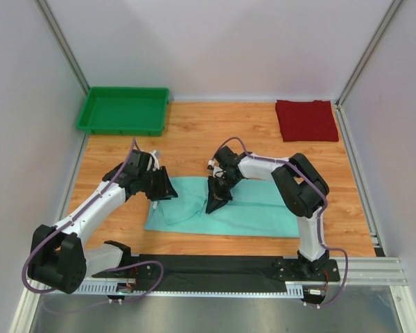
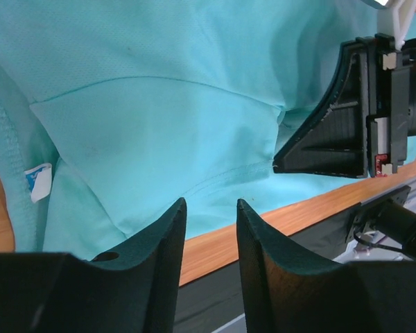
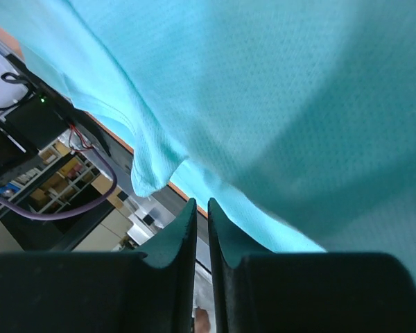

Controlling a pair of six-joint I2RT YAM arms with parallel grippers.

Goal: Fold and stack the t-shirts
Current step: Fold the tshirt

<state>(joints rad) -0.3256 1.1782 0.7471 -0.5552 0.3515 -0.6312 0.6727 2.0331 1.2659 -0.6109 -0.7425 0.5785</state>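
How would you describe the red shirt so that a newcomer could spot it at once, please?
On the wooden table, look to the far right corner. The red shirt lies there, folded into a square. It alone is dark red: the teal shirt lies spread toward the near edge, and the green tray in the far left corner is rigid.

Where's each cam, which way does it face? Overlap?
Top external: above, behind the bases, facing down at the table; left hand, right hand, mint t-shirt, dark red t-shirt, green tray.
Left wrist: on left arm, facing its open fingers, the mint t-shirt, the right hand.
Right wrist: on right arm, facing its closed fingers on the mint t-shirt.
Shared: mint t-shirt in all; right hand in top and left wrist.
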